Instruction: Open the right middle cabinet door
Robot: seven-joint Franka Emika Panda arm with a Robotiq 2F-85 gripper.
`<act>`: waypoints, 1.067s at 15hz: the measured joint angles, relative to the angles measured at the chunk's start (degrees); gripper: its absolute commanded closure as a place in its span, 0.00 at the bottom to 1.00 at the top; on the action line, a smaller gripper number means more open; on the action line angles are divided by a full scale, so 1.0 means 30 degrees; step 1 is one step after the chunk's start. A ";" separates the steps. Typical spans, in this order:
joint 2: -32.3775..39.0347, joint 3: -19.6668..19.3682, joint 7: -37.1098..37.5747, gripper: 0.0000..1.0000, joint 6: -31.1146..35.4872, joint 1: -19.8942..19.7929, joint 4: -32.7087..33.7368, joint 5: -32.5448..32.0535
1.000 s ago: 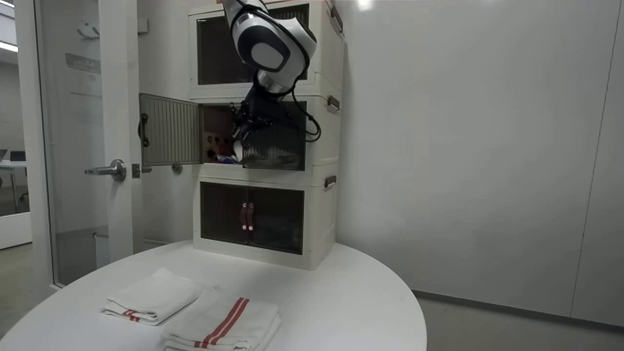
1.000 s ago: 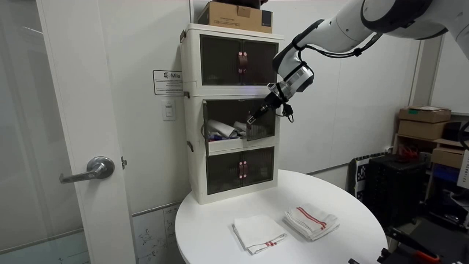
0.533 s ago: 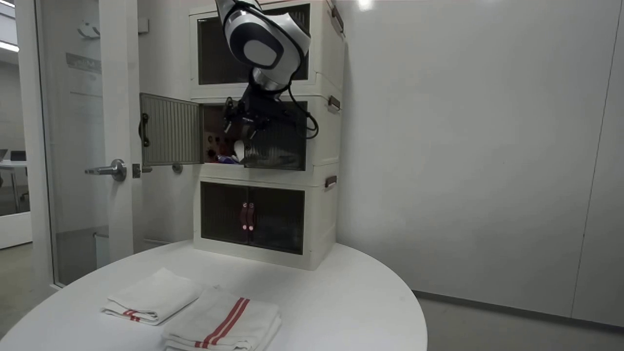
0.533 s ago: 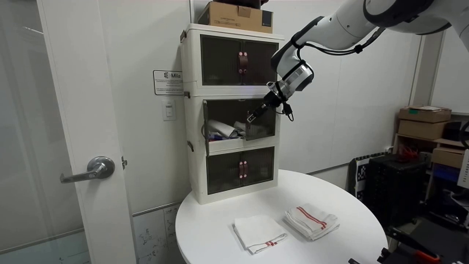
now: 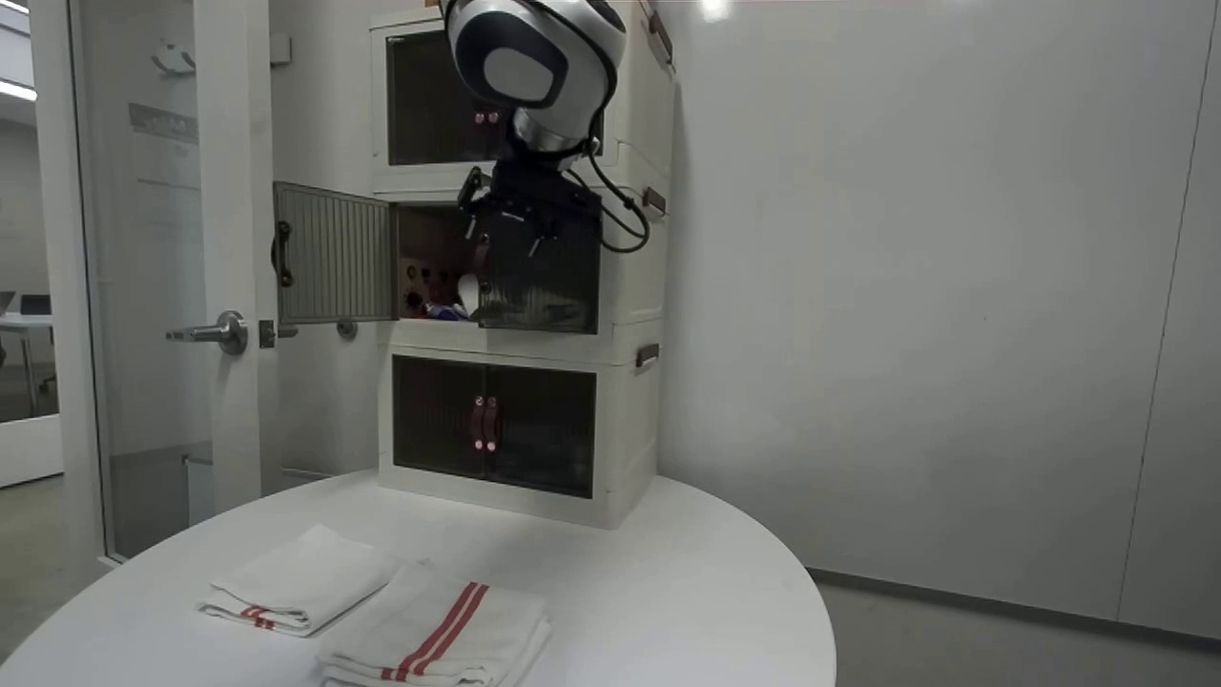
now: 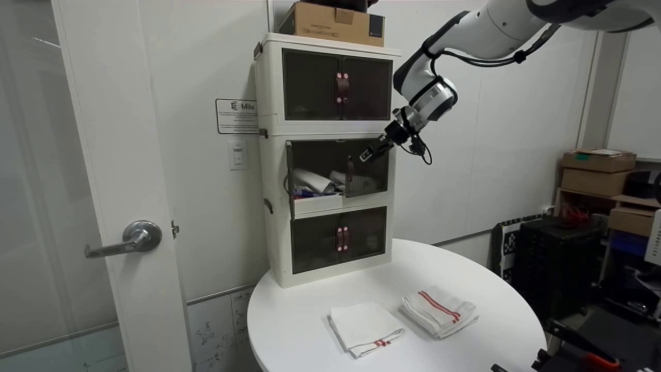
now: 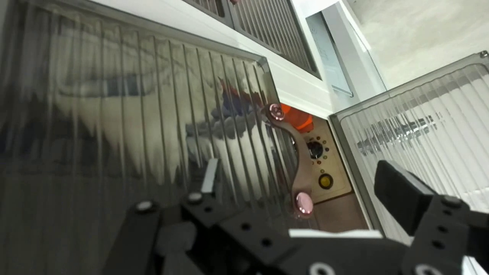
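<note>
White cloth up front: a folded hem-marked towel (image 6: 366, 326) and a folded red-striped towel (image 6: 439, 312) on the round white table (image 6: 503, 320), both in front of the tall white three-tier cabinet (image 6: 279, 237). Next back is the black two-finger gripper (image 5: 502, 241), just in front of the cabinet's middle tier, fingers spread well apart. Then the main thing, the dark, see-through, ribbed right middle cabinet door (image 6: 371, 178). It fills the right half of the cabinet's middle tier and faces out the cabinet's front, hinge side at the right edge, free edge toward the middle. Roughly square, a touch taller than wide, so its long axis stands upright, same as the ribs. Looks barely ajar to me, but I can't tell the angle. Its curved brown strap handle (image 7: 304, 164), pink studs at both ends, runs upright along the free edge, and the fingertips hang apart from it. The paler grey ribbed left door (image 5: 336, 256) is swung wide off the cabinet's left edge. Inside that tier there's a pale rolled bundle (image 6: 313, 182) plus some blue-purple stuff (image 5: 442, 312) I can't make out. Brown cardboard box (image 6: 330, 23) on top of the cabinet.
</note>
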 measured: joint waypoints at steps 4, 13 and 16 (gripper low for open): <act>-0.1297 -0.0044 0.2782 0.00 -0.0922 0.0305 -0.0136 -0.0365; -0.3841 -0.0348 1.5354 0.00 -0.2146 0.3138 0.0242 -0.9604; -0.3866 -0.0345 1.9597 0.00 -0.3236 0.3736 0.1122 -1.3841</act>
